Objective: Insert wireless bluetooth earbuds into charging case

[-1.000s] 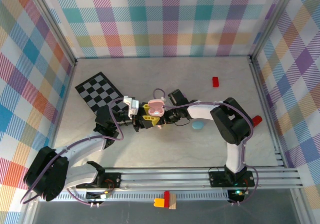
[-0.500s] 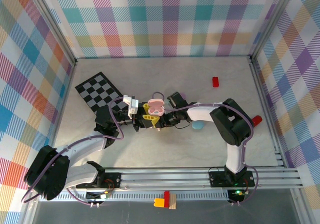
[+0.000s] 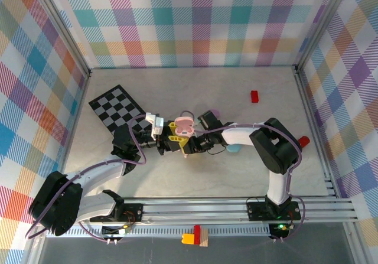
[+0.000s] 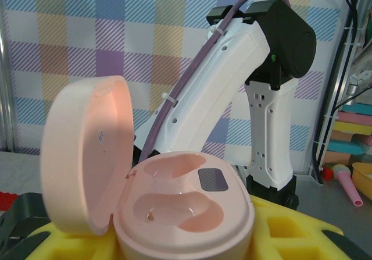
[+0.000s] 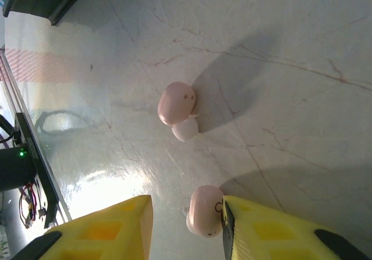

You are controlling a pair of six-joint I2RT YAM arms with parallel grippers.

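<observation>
Bare tabletop (image 5: pixel 302 33) around two pink earbuds (image 5: pixel 176 104)

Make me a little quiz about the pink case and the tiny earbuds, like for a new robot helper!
1. True or false: the lid of the pink case is open.
2. How many pink earbuds lie on the table in the right wrist view?
3. The case's two hollows are: A both empty; B both filled; C one filled.
Key: 1 true; 2 two; 3 A.
</observation>
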